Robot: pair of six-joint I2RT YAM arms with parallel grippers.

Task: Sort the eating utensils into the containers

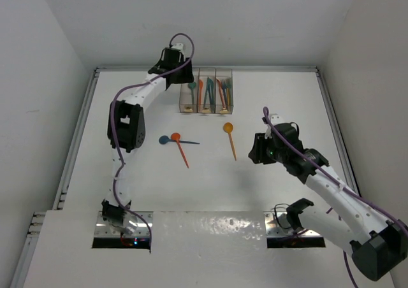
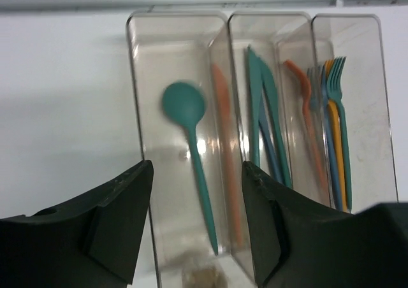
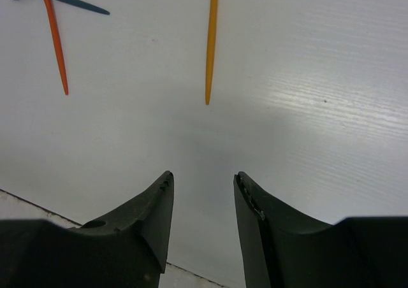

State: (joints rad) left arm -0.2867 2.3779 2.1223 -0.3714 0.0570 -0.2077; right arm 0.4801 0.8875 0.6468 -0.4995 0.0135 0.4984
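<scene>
A robotics lab test cell. Plain white walls (image 1: 255, 20) box in a white table (image 1: 210, 186), with a left arm (image 1: 131, 119) and right arm (image 1: 331, 186) bolted at its near edge.

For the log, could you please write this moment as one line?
left gripper open over leftmost bin; teal spoon inside; right gripper open, empty

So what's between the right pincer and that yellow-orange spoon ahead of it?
Nothing. Only bare table separates the right pincer from the handle tip of the yellow-orange spoon, as the right wrist view shows.
</scene>
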